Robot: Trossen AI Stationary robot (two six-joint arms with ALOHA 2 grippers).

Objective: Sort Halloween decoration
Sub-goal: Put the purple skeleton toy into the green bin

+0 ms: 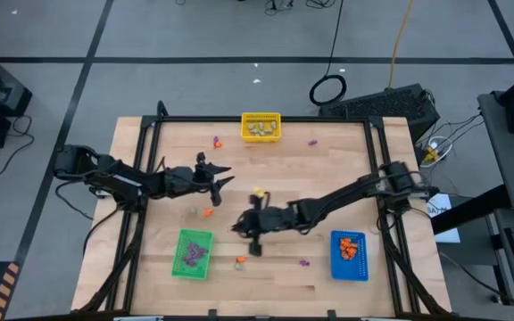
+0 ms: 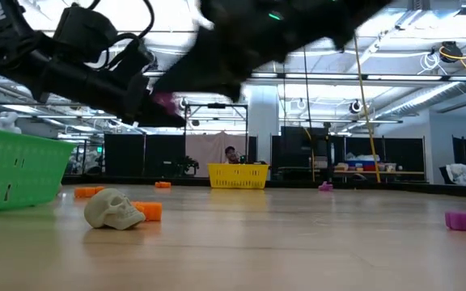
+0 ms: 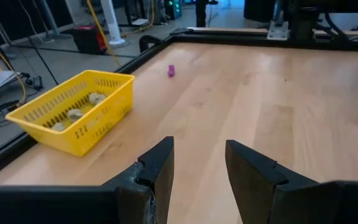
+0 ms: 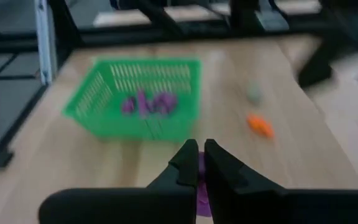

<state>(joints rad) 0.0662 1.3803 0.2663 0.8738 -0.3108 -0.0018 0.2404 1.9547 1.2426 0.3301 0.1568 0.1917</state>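
Observation:
The Halloween decoration lies scattered on the wooden table: a pale skull (image 2: 113,208), orange bits (image 2: 148,211) (image 1: 208,212) and purple bits (image 1: 311,141) (image 1: 303,263). My right gripper (image 1: 239,225) hangs over the table's middle, shut on a purple trinket (image 4: 201,199), and points toward the green bin (image 4: 138,99), which holds purple pieces. My left gripper (image 3: 199,152) is open with nothing between its fingers. It hovers left of centre (image 1: 224,176) and faces the table's right, and off to one side is the yellow bin (image 3: 73,112), where pale pieces lie. My right gripper pinches the purple trinket (image 4: 200,167) between its two fingers. Only a sliver of purple shows in the gap, so which part of it they have cannot be told. The fingers slant slightly downward toward the table's left. The trinket is lifted clear of the table.
A blue bin (image 1: 349,255) with orange pieces stands at the near right. A lone purple bit (image 3: 171,71) lies to the right of the yellow bin. Black frame rails (image 1: 150,134) run along the table's edges. Bare wood lies between the bins.

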